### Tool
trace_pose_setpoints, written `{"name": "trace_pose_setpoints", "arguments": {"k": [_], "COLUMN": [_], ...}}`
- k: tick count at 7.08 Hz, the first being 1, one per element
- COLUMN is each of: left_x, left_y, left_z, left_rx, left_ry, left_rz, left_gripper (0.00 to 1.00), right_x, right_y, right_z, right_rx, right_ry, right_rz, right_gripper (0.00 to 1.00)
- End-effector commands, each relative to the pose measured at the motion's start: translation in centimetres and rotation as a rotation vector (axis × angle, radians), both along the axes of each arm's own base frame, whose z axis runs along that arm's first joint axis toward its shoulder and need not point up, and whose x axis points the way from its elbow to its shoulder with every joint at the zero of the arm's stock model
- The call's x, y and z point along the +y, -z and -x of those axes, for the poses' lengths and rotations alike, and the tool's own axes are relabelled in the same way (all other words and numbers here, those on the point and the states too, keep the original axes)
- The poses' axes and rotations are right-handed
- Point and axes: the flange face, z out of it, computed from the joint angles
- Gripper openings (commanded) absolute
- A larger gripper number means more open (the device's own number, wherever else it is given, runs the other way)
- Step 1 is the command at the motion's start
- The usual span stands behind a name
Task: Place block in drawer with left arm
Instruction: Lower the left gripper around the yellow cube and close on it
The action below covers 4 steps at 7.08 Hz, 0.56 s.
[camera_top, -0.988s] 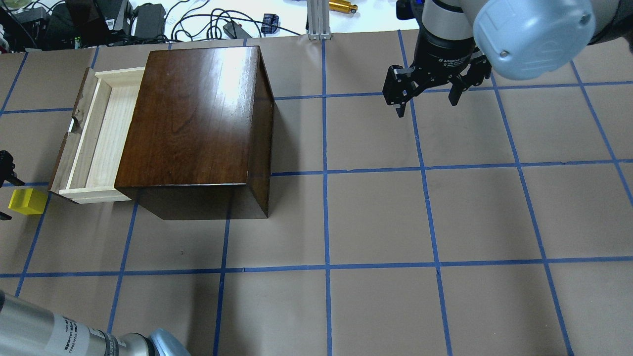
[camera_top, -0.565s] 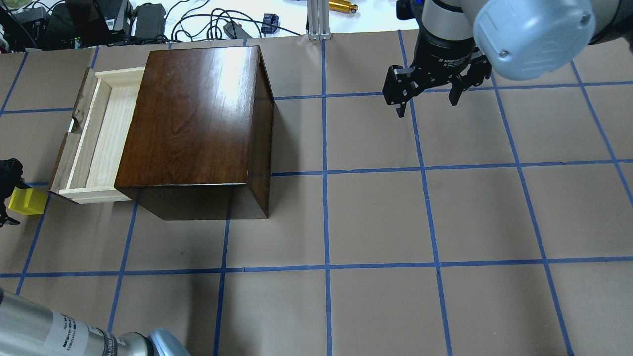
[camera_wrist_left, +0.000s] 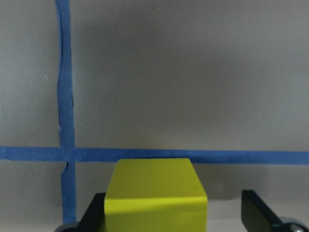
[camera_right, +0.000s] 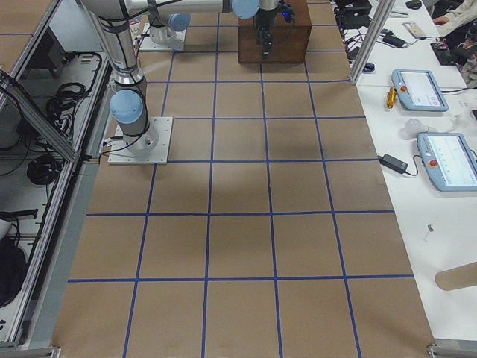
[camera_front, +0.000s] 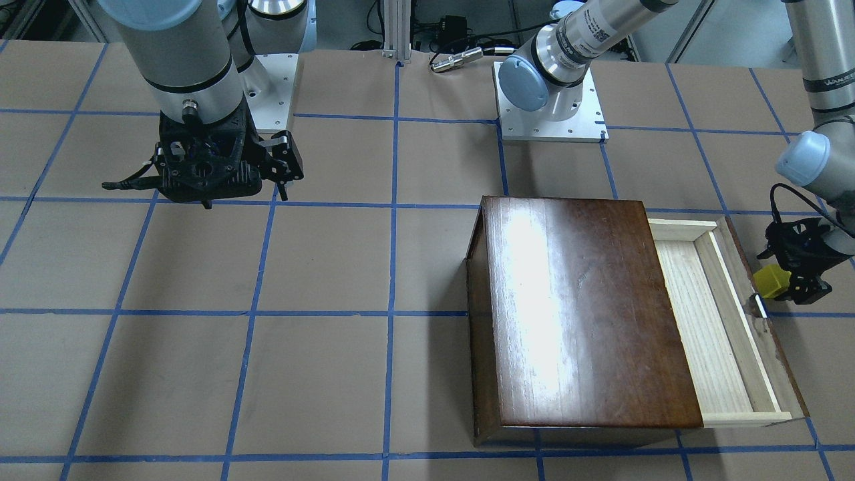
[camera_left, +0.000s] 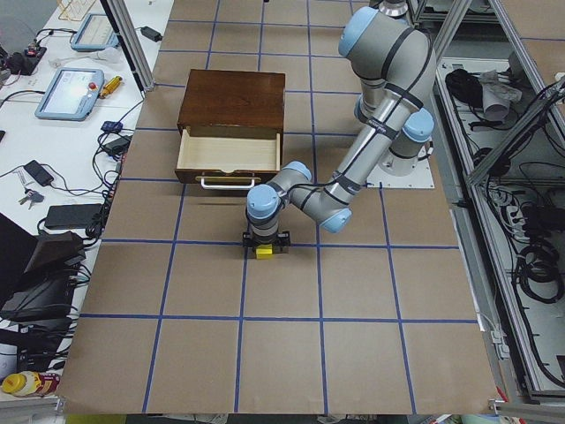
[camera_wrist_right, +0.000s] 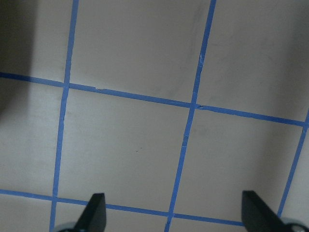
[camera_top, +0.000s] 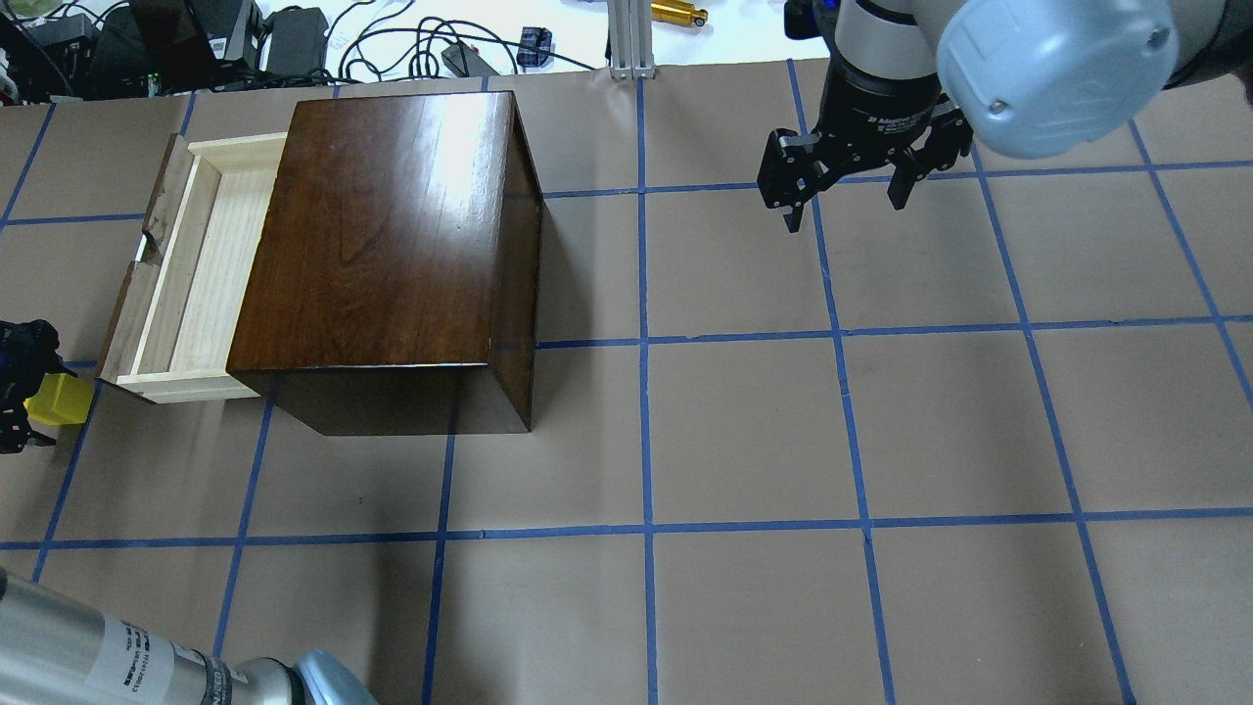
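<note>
Block (camera_top: 61, 399) sat on the table (camera_top: 744, 431) at the far left edge of the overhead frame, just below the open drawer's (camera_top: 186, 274) lower corner and outside it. I had the left gripper (camera_wrist_left: 174, 208) spread around it, one finger just beside it, the other apart. Right gripper (camera_top: 845, 211) hung spread wide at upper right.
</note>
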Motion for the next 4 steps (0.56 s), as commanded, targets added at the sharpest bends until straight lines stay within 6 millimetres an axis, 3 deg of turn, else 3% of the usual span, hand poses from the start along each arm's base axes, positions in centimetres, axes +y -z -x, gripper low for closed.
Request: {"name": "trace_pose_setpoints", "arguments": {"k": [1, 2, 3, 4], "left_x": [-0.11, -0.11, -0.16, -0.15], "left_y": [0.23, 0.24, 0.17, 0.17], "left_z": [-0.10, -0.09, -0.13, -0.14], "left_rx": [0.003, 0.004, 0.003, 0.002], "left_ry": [0.002, 0.002, 0.007, 0.008], "left_rz": [0.001, 0.000, 0.003, 0.001], "left_gripper": [0.96, 0.89, 0.64, 0.18], "right_x": [0.00, 0.00, 0.00, 0.00], "right_y": [0.00, 0.00, 0.00, 0.00], "right_z": [0.00, 0.00, 0.00, 0.00], "right_rx": [0.000, 0.000, 0.000, 0.000], "right_ry": [0.000, 0.001, 0.001, 0.000], "right_rz": [0.000, 0.000, 0.000, 0.000], "right_gripper": [1.00, 1.00, 1.00, 1.00]}}
